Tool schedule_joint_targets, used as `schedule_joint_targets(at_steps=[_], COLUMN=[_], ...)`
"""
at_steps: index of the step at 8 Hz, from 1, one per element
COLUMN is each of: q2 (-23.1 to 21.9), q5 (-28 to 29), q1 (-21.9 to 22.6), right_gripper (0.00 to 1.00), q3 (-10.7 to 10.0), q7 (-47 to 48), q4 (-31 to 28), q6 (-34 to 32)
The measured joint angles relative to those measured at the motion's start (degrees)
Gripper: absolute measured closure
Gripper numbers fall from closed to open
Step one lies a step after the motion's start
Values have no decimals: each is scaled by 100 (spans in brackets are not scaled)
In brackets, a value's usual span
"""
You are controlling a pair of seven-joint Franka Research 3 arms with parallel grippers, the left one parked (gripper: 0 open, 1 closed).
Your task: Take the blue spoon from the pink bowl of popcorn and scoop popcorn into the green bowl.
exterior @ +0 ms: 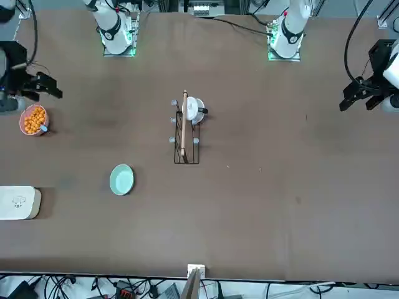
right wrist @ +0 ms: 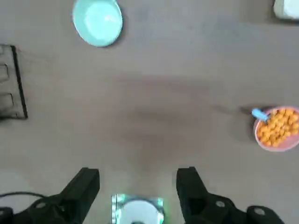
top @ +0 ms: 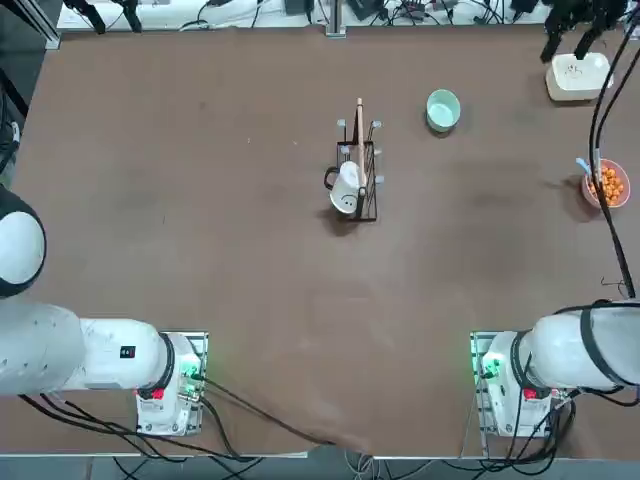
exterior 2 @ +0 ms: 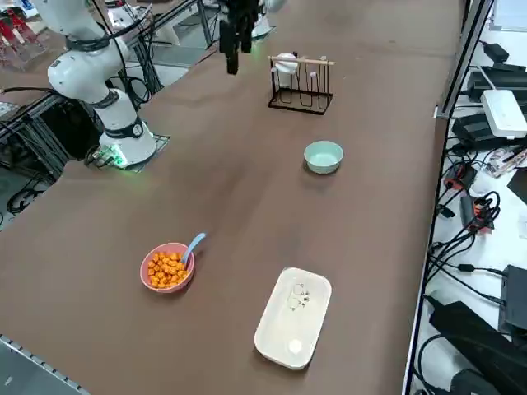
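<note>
Hovering above the table [top: 300, 270], my right tool [right wrist: 138, 186] hangs open with its fingers well apart, pointing down. The blue spoon [exterior 2: 195, 244] leans in the pink bowl [exterior 2: 142, 271] on the right; the green bowl [exterior 2: 324, 156] sits farther left, beyond it.

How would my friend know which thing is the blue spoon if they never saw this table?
On the big brown table, look for the small pink bowl filled with orange-yellow popcorn. The spoon leans in it, its light blue handle sticking out over the rim. The pale green bowl and the white box have no handle like that.
</note>
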Motion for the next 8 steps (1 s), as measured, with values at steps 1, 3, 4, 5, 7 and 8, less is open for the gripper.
schedule_joint_targets(at_steps=[1, 3, 4, 5, 7, 8], q2=[103, 284, 358, 491, 1107, 1542], q5=[-109, -964, -1448, -1750, -2446, -2860], q1=[-18, -7, 27, 59, 74, 71], right_gripper=[0, 0, 0, 0, 0, 0], q3=[-17, -10, 16, 32, 29, 20], q7=[120, 605, 926, 1333, 2260, 2729], q4=[0, -5, -19, -57, -141, -163], q6=[-278, -761, -841, -845, -479, -93])
